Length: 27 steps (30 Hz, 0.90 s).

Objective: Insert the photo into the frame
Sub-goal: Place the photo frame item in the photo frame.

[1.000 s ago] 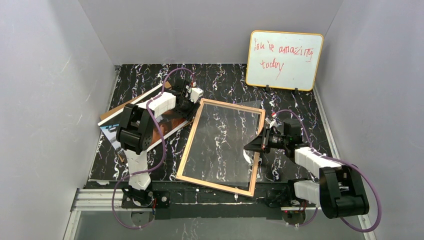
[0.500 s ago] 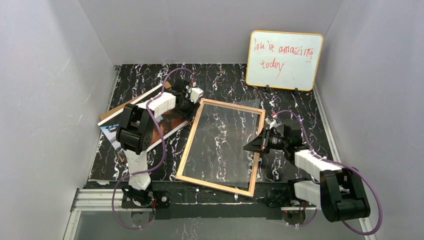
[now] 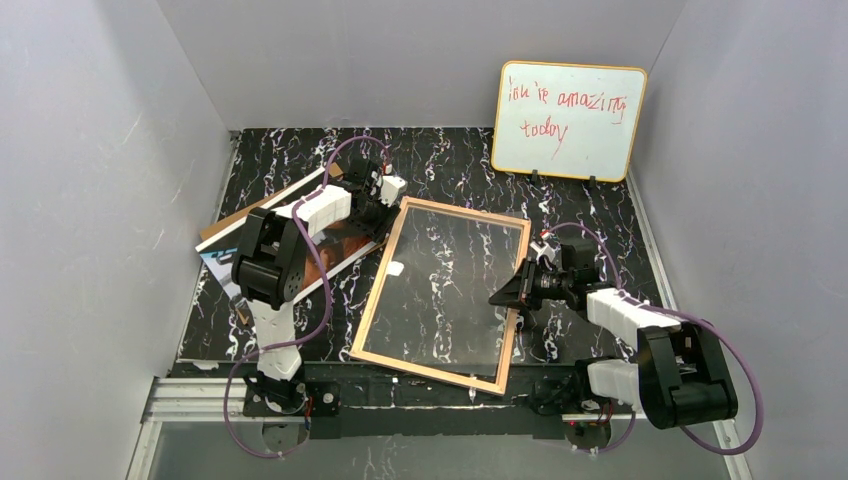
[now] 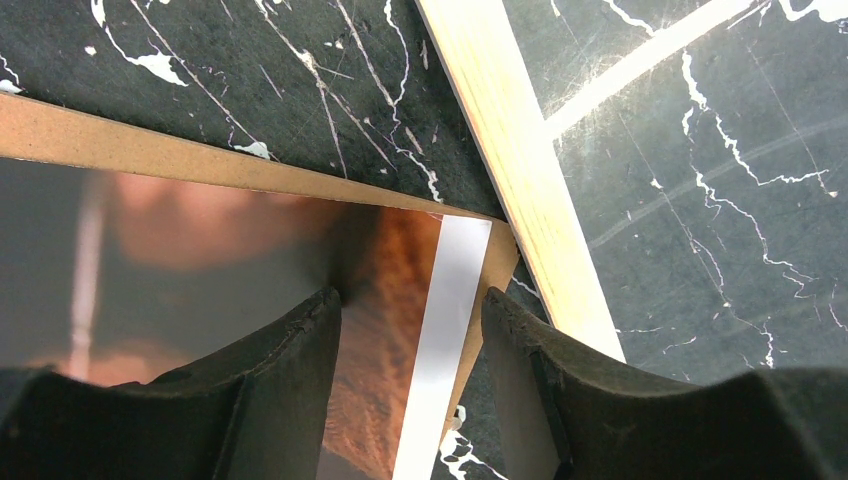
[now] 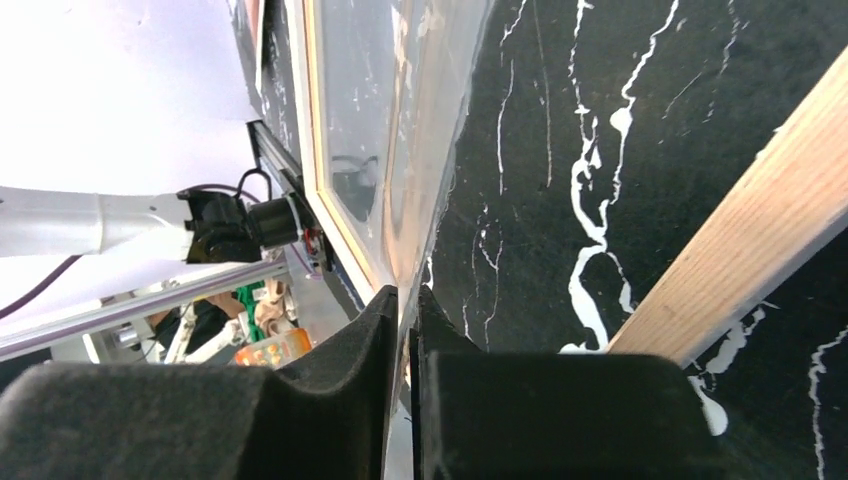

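Left of centre in the overhead view, the photo (image 3: 338, 243) lies flat on a brown backing board (image 4: 150, 150), outside the frame (image 3: 372, 300), unmoved. The left gripper (image 4: 410, 300) sits over its white-bordered corner, fingers half spread, holding nothing. At centre the frame lies tan side up. Its clear pane (image 3: 450, 290), tilted up a second ago, now sits lower between the rails. The right gripper (image 3: 497, 298) is at the right rail, fingers (image 5: 350, 340) nearly together around the pane's edge; whether they grip cannot be told.
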Tool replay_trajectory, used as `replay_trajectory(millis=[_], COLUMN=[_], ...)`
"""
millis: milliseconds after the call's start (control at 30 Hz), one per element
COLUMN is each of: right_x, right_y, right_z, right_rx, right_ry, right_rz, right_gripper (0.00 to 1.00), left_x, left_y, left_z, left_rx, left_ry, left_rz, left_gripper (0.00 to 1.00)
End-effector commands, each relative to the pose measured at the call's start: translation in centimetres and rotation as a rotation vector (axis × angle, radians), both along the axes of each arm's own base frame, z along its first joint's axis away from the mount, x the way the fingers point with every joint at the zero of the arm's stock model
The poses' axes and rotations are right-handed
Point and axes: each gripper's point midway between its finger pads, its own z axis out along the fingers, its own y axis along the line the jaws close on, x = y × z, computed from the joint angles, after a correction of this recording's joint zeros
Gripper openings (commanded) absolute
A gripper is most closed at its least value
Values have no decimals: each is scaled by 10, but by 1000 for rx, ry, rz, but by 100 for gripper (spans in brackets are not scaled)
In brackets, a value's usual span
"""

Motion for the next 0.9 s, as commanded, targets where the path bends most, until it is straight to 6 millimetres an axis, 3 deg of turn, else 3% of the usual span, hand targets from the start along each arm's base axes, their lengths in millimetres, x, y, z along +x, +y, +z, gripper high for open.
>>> replay_trajectory(millis=[0,167,433,867], right_x=[16,18,22,18], right_y=[-4,-4,-9,-21], right_z=[3,1,-13,-30], right_rx=[-74,-117,-327,-571], right_ry=[-56,-54,-32,-3], right_rz=[-4,6,50,88], right_gripper=[22,39,64,70], left_x=[-82,-83,-83,-85], left_y=[10,11,12,13], left_z=[-72,-73,-73,-74], left_rx=[51,58,61,62], left_ry=[337,337,335,342], left_rz=[-30,-32,-32,-33], left_gripper=[51,51,51,51])
